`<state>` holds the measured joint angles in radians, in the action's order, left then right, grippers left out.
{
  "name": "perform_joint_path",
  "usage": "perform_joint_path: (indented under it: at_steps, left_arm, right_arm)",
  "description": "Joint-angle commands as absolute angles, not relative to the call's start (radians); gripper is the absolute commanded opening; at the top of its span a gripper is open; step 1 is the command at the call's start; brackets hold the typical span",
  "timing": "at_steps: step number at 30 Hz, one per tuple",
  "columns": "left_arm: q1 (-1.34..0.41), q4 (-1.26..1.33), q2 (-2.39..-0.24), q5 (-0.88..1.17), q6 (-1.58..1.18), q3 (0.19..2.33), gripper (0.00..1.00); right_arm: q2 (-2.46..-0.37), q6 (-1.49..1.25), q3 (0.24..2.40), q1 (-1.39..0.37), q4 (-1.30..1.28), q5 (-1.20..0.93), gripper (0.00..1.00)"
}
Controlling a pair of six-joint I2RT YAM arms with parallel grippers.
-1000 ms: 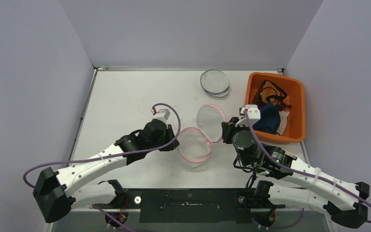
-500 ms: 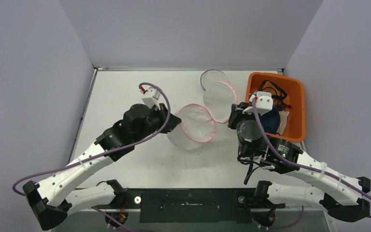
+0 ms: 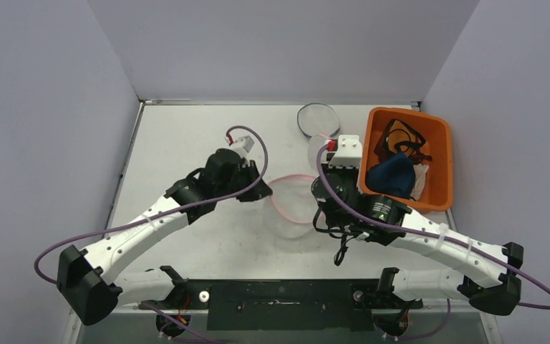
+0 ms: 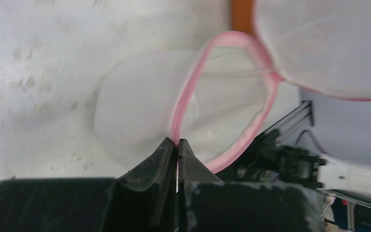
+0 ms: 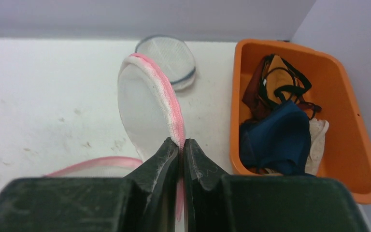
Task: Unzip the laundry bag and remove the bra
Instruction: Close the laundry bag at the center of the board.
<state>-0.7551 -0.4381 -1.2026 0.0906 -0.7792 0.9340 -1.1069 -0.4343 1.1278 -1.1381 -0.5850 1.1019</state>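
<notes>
1. Over mid-table point(image 3: 186, 143), between the two arms, the bag point(image 3: 290, 208) hangs unzipped, its two round mesh halves swung apart like a shell.
2. The left gripper point(image 4: 177, 142) is pinched tight on the pink rim point(image 4: 183, 101) of the lower half, which hangs above the table. This grip looks meant to anchor that half so it cannot swing or fold over.
3. The right gripper point(image 5: 181, 142) is clamped on the rim of the lid point(image 5: 142, 108) and holds it up on edge beside the bin point(image 5: 343, 121). That probably keeps the mouth wide open.
4. Seen through the mesh, both halves look empty; no garment shows inside.
5. A blue bra point(image 5: 275, 140) lies in the bin, just right of the bag, among dark straps and a white cloth. Whether it is the one this bag held cannot be told.
6. If it is, the task looks nearly done, and what remains is to let go of both rims. The thin mesh could catch on the fingers as they part.
7. A second bag point(image 3: 317, 118), blue-rimmed, lies flat at the far edge, close behind the lid. Whether the two touch is unclear.
</notes>
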Motion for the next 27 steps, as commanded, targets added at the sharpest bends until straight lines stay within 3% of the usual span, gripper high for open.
perform_joint_path:
  at_steps: [1, 10, 18, 27]
  left_arm:
    - [-0.744, -0.402, -1.115, 0.076, -0.722, 1.07, 0.0]
    - [-0.71, -0.167, -1.202, 0.19, -0.826, 0.76, 0.0]
    - [-0.701, -0.128, -1.24, 0.216, -0.846, 0.734, 0.01]
    - [-0.693, -0.064, -1.221, 0.273, -0.888, 0.725, 0.08]
  right_arm:
    - [-1.066, -0.32, 1.245, -1.149, -0.505, 1.147, 0.05]
    - [-1.046, -0.458, 0.99, -1.15, -0.489, 1.084, 0.05]
    - [-1.025, -0.378, 0.891, -1.177, -0.374, 1.034, 0.05]
    - [-1.116, -0.164, 0.824, -1.326, -0.159, 1.043, 0.05]
